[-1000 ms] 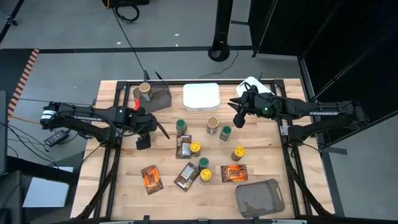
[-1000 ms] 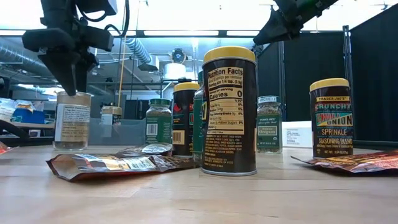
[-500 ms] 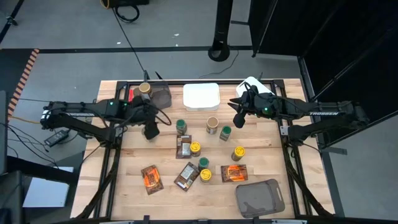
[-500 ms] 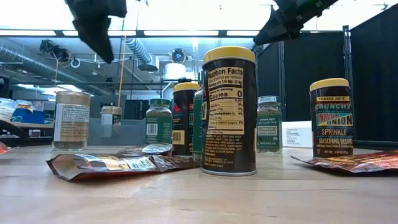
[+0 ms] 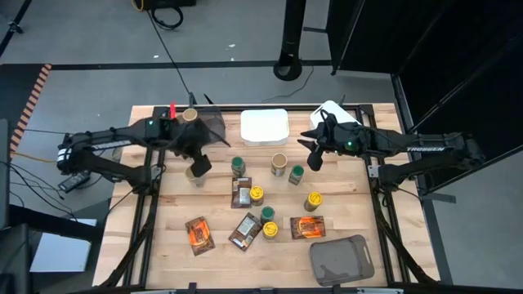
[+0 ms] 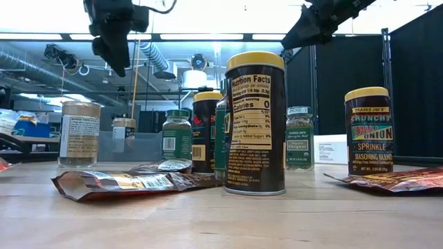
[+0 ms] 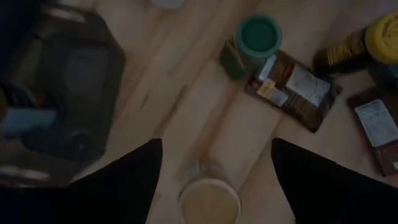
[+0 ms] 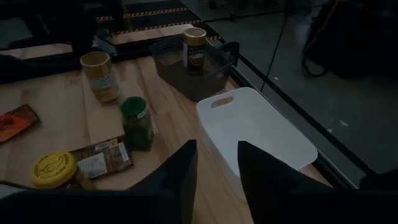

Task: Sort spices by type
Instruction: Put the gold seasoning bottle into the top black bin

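Note:
My left gripper (image 5: 199, 160) (image 7: 216, 146) hangs open above the table's far left part, just over a tan-lidded jar (image 5: 194, 174) (image 7: 209, 200) that stands on its base. My right gripper (image 5: 314, 155) (image 8: 217, 149) waits in the air near the far right, fingers a little apart and holding nothing. The other spices stand or lie mid-table: another tan-lidded jar (image 5: 279, 163), green-lidded jars (image 5: 238, 166) (image 5: 297, 173), yellow-lidded jars (image 5: 257, 193) (image 5: 313, 200), brown packets (image 5: 241, 189) (image 5: 245, 230) and orange packets (image 5: 198, 233) (image 5: 308, 226). One tan-lidded jar (image 5: 189, 116) stands in the far-left bin (image 5: 211, 127).
A white tray (image 5: 264, 126) sits at the far edge, with a second white tray (image 5: 331, 110) under the right arm. A grey bin (image 5: 341, 260) lies near the front right corner. Bare wood shows along the near left and far right sides.
My left gripper has risen from around the top of the tan-lidded jar and moved toward the far edge; the jar stays standing where it was.

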You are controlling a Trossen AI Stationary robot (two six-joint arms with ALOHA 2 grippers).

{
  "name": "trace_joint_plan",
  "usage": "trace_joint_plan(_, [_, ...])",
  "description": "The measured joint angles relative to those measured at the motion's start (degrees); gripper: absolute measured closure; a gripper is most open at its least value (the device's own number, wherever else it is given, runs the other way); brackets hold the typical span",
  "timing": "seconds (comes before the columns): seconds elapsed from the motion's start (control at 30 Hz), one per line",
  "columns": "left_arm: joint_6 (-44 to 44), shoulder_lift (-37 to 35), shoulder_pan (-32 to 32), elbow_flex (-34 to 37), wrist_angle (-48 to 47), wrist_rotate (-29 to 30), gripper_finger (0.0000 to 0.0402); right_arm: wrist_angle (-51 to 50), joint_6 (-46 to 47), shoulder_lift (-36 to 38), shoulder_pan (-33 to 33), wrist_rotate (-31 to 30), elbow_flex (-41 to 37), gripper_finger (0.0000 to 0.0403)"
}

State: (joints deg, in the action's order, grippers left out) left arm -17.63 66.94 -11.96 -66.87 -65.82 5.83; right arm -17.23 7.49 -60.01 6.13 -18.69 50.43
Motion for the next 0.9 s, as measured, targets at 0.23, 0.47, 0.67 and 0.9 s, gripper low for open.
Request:
trace_joint_plan(0.23, [7.22,8.64,-1.04,-4.98,-6.78,-0.21,0.0041,0.44,0.73,0.02,0.07,-0.41,0.0,0.0203])
trace_joint_plan(0.47, [12.48,6.2,3.61,0.0,-9.55,-3.1,0.0032,0.42,1.92,0.0,0.11,-1.36,0.0,0.016])
trace_joint_plan(0.67, [5.95,-3.35,6.8,4.34,-5.55,0.29,0.0037,0.42,2.89,0.02,0.11,-1.36,0.0,0.0146])
trace_joint_plan(0.9, [3.56,-7.77,9.17,12.08,-0.95,1.28,0.0037,0.48,3.49,0.0,0.37,-1.36,0.0,0.0144])
